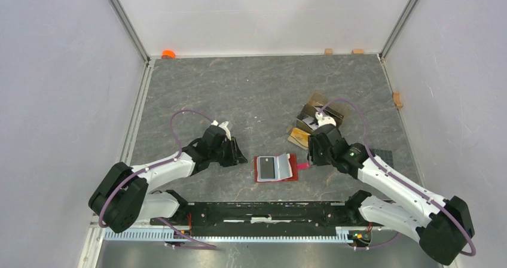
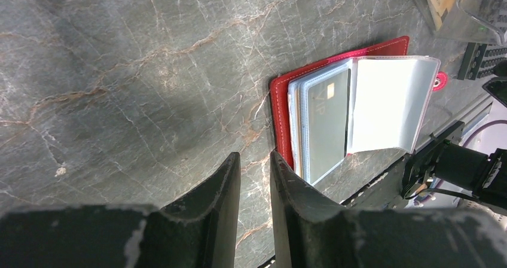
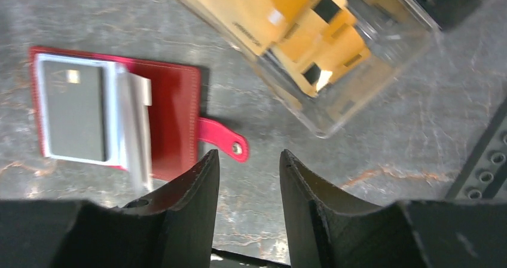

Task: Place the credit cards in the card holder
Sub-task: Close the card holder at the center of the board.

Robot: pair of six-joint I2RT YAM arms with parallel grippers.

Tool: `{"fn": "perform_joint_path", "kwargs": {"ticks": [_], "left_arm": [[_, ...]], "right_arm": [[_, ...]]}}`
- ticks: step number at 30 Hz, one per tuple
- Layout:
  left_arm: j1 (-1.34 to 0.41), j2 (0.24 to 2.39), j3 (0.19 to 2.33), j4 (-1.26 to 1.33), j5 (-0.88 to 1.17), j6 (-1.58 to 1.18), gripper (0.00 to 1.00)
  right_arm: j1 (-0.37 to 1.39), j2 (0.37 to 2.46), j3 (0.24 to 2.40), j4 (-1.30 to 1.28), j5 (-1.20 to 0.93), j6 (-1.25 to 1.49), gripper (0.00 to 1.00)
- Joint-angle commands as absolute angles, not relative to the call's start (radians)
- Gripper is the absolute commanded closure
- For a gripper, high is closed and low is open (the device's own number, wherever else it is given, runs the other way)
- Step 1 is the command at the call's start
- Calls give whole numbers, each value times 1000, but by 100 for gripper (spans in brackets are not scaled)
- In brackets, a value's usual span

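The red card holder (image 1: 292, 167) lies open on the table between the arms, and a dark credit card (image 3: 75, 109) sits in its left clear sleeve. One clear sleeve (image 2: 388, 100) stands lifted. Orange credit cards (image 3: 299, 29) lie in a clear box (image 1: 315, 121) behind the right arm. My left gripper (image 2: 254, 154) hovers just left of the holder (image 2: 280, 100), its jaws a narrow gap apart with nothing between them. My right gripper (image 3: 250, 153) is open and empty, just right of the holder's red snap strap (image 3: 224, 139).
A black perforated plate (image 3: 484, 160) lies on the table to the right of the right gripper. Small wooden blocks (image 1: 328, 51) and an orange object (image 1: 168, 54) sit along the back wall. The arms' base rail (image 1: 263, 211) runs along the near edge.
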State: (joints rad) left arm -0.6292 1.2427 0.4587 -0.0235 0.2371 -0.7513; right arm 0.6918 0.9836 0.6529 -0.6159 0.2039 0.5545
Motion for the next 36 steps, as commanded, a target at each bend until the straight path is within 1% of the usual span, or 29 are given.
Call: {"fn": "perform_joint_path", "kwargs": {"ticks": [1, 5, 11, 17, 20, 21, 22, 23, 24, 25, 29, 32, 36], "left_arm": [[-623, 1224, 465, -28, 234, -718, 68], [-623, 1225, 466, -28, 239, -718, 68], [-623, 1217, 465, -28, 253, -718, 68], [-623, 1233, 441, 8, 274, -730, 69], [-623, 1248, 420, 56, 291, -747, 70], [-624, 1252, 411, 75, 297, -756, 70], [-632, 1275, 392, 121, 305, -776, 71], [-638, 1287, 388, 130, 301, -778, 72], [-644, 1299, 386, 141, 298, -781, 72], [-651, 1316, 381, 155, 298, -785, 72], [-683, 1395, 377, 250, 312, -820, 73], [-703, 1448, 382, 308, 319, -840, 75], [-713, 1501, 394, 345, 321, -844, 76]], "right_arm": [[636, 927, 564, -569, 195, 573, 54], [618, 934, 480, -410, 40, 585, 53], [587, 956, 400, -302, 18, 617, 51], [565, 948, 333, -197, 2, 627, 53], [560, 946, 311, -152, -47, 631, 59], [559, 943, 305, -139, -52, 631, 65], [557, 929, 299, -117, -54, 622, 83], [557, 922, 303, -119, -52, 617, 92], [557, 916, 309, -124, -52, 607, 97], [557, 909, 320, -129, -52, 599, 100], [557, 874, 364, -142, -96, 555, 100], [557, 862, 389, -97, -210, 536, 100], [577, 899, 385, 32, -378, 567, 100]]}}
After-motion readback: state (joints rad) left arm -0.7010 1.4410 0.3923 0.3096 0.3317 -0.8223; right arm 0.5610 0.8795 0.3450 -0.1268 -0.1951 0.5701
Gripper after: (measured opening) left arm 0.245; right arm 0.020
